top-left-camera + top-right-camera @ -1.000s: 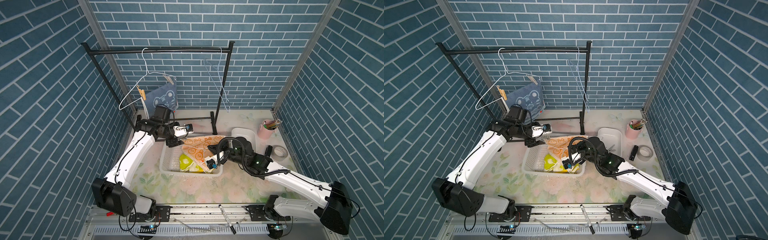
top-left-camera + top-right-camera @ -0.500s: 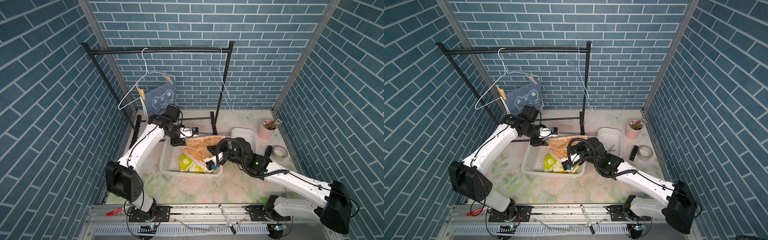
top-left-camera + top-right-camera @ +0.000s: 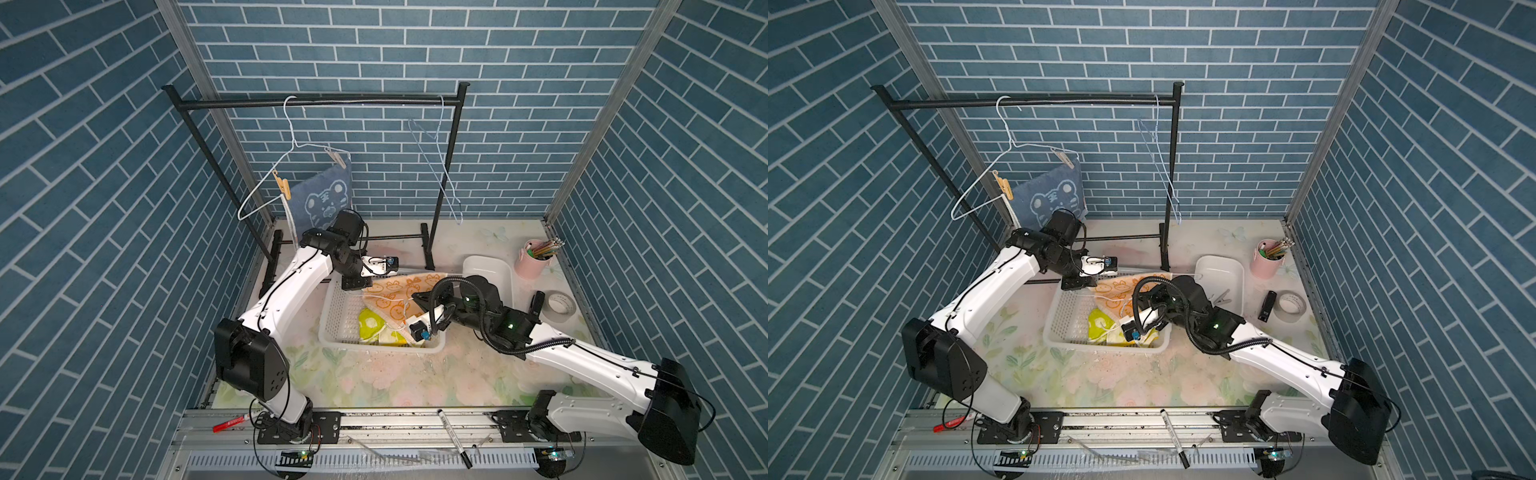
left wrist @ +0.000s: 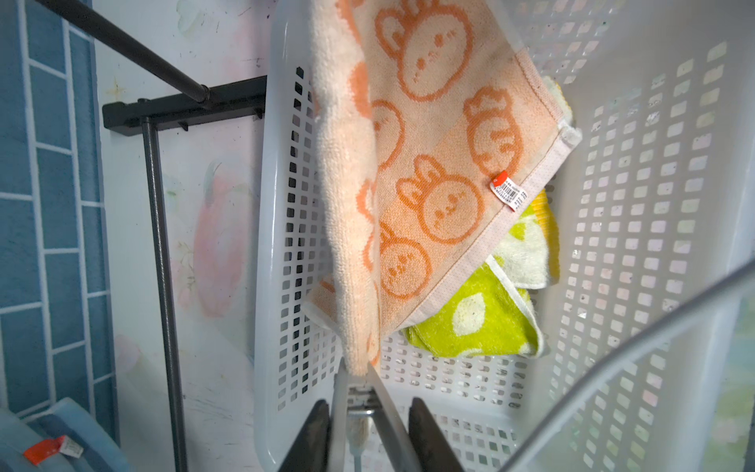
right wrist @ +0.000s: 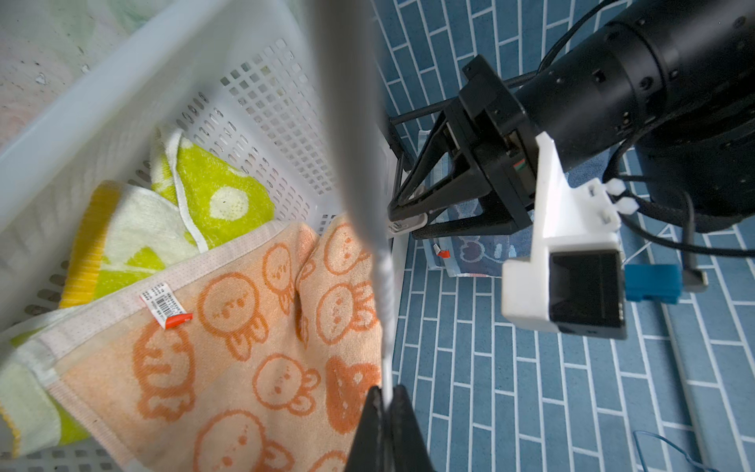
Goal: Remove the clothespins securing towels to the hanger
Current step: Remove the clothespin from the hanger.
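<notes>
An orange-cream bunny towel point(image 4: 429, 163) hangs from a white wire hanger point(image 5: 384, 286) over the basket. My left gripper point(image 4: 369, 404) is shut on the legs of a pale clothespin point(image 4: 339, 400) that pins this towel's edge to the wire. My right gripper point(image 5: 386, 394) is shut on the hanger wire beside the towel. A yellow-green towel point(image 3: 372, 326) lies in the basket. The blue tiger towel point(image 3: 326, 199) hangs on another hanger point(image 3: 291, 137) from the rod, held by a tan clothespin point(image 3: 283, 187) and a pale clothespin point(image 3: 337, 157).
The white perforated basket point(image 3: 336, 316) sits mid-table under both grippers. A white tray point(image 3: 1219, 270) holding loose clothespins point(image 3: 1221, 297), a pink cup of pencils point(image 3: 536, 257) and a tape roll point(image 3: 559, 305) stand at the right. An empty thin hanger point(image 3: 440, 166) hangs by the black rack's right post point(image 3: 444, 174).
My left arm shifted a little to the right at the basket's back corner. The right arm stayed put, holding the hanger.
</notes>
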You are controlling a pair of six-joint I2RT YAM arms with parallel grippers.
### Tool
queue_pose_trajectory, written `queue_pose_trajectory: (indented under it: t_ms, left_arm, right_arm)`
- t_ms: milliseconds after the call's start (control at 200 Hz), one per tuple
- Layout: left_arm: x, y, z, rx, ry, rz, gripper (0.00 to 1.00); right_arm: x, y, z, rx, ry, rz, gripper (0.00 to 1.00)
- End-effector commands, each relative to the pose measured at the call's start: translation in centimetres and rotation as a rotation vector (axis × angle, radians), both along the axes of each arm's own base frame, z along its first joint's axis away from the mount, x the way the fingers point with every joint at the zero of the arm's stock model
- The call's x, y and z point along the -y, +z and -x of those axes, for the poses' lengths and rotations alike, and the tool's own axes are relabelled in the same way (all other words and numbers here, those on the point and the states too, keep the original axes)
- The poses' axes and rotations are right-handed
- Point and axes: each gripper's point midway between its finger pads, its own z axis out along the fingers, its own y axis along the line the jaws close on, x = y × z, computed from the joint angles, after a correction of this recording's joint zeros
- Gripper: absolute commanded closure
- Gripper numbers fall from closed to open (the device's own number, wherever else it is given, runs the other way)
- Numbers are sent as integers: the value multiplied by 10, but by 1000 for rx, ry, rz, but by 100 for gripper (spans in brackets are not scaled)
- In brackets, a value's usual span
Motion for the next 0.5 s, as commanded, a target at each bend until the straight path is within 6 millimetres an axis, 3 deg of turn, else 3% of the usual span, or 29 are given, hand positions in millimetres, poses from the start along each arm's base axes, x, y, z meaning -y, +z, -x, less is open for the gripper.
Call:
queue_pose_trajectory:
  t_ms: [0, 235, 495]
  left_arm:
    - [1, 6, 4, -2, -9, -7, 73]
    - [4, 11, 8, 10, -19, 2, 85]
    - [4, 27, 15, 53, -6, 34, 89]
  right_arm:
    - [-3, 8, -2, 26, -6, -31, 100]
    - [-1, 9, -9, 23, -50, -44, 100]
    - [-3, 5, -11, -3, -63, -43, 100]
